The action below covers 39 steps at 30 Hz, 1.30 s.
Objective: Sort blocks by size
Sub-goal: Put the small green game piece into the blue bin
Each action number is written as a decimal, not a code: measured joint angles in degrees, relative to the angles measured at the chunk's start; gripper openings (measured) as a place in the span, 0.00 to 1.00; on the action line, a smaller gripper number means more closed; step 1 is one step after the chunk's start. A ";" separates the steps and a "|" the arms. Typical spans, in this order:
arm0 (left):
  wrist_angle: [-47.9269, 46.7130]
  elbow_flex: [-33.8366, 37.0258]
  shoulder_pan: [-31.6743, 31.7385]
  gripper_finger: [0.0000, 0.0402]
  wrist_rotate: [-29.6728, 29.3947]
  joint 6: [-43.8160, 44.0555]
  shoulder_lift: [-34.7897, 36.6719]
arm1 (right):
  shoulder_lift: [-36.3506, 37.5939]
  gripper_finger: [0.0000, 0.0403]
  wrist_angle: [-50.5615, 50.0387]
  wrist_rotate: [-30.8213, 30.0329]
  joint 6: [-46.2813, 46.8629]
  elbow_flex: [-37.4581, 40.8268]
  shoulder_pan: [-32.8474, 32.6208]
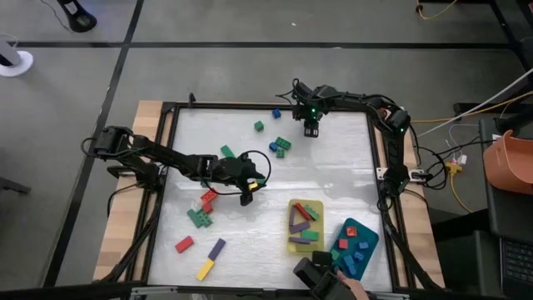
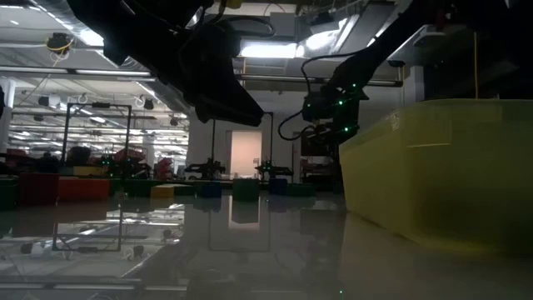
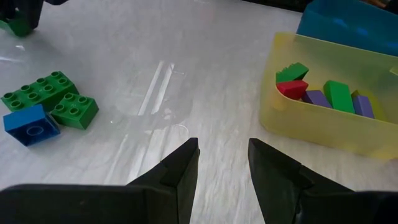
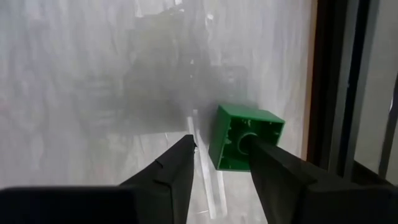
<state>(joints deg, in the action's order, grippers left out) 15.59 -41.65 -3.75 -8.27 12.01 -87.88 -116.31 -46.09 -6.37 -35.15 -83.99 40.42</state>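
Blocks lie scattered on the white table: blue (image 1: 276, 113) and green (image 1: 259, 127) at the far side, a red and green cluster (image 1: 204, 204), and red (image 1: 184, 244), purple (image 1: 216, 247) and yellow (image 1: 205, 269) ones near left. The yellow tray (image 1: 293, 242) holds long blocks and the teal tray (image 1: 372, 242) holds small ones. My right gripper (image 4: 221, 149) points down at the far edge, open, over a small green block (image 4: 236, 134) that lies with its hollow underside showing. My left gripper (image 3: 222, 146) hangs open over the table's middle, holding nothing. My right gripper's one fingertip (image 4: 261, 152) stands in front of the green block's hollow underside (image 4: 239, 143), coming from above. The other finger is clear of it. The block lies on the table. I cannot tell whether the fingertip touches it.
The dark frame rail (image 4: 323, 87) runs close beside the green block. Two green blocks (image 3: 50, 87) and a blue one (image 3: 31, 124) lie ahead of my left gripper, and the yellow tray's wall (image 3: 273, 87) stands nearby. A dark device (image 1: 316, 279) sits at the near edge.
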 joint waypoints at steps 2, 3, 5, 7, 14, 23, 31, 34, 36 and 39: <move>0.00 0.00 0.00 0.32 0.00 0.00 0.00 | 0.00 0.36 -0.02 -0.04 -0.03 0.00 0.00; 0.00 0.00 0.00 0.32 0.00 0.00 -0.02 | 0.00 0.34 -0.02 -0.07 -0.07 0.00 0.00; 0.00 0.00 0.00 0.32 0.00 0.04 -0.02 | 0.00 0.31 -0.04 -0.07 -0.21 0.00 0.00; 0.00 0.00 0.00 0.32 0.00 0.04 -0.02 | 0.00 0.28 -0.02 -0.11 -0.27 0.00 0.00; 0.00 0.00 0.00 0.32 0.00 0.04 -0.02 | 0.00 0.20 -1.23 -0.08 0.15 0.00 -0.38; 0.01 0.00 0.00 0.32 0.00 0.22 -0.02 | 0.17 0.18 -11.87 5.43 0.61 -0.09 -4.93; 0.02 0.00 0.00 0.32 0.00 -0.08 -0.02 | 0.11 0.18 -17.84 6.03 4.16 0.00 -12.67; 0.02 0.00 0.00 0.32 0.00 -0.17 -0.02 | 0.11 0.18 -17.41 6.03 6.78 0.00 -15.41; 0.01 0.00 0.00 0.32 0.00 -0.17 -0.02 | 0.11 0.18 -17.12 6.01 8.20 0.00 -17.19; 0.00 0.00 0.00 0.32 0.00 -0.17 -0.02 | 0.11 0.18 -17.03 6.01 8.61 0.00 -19.61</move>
<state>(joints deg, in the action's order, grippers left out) 15.59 -41.65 -3.75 -8.27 11.84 -87.90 -116.20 -63.12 -0.36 -26.55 -83.99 20.81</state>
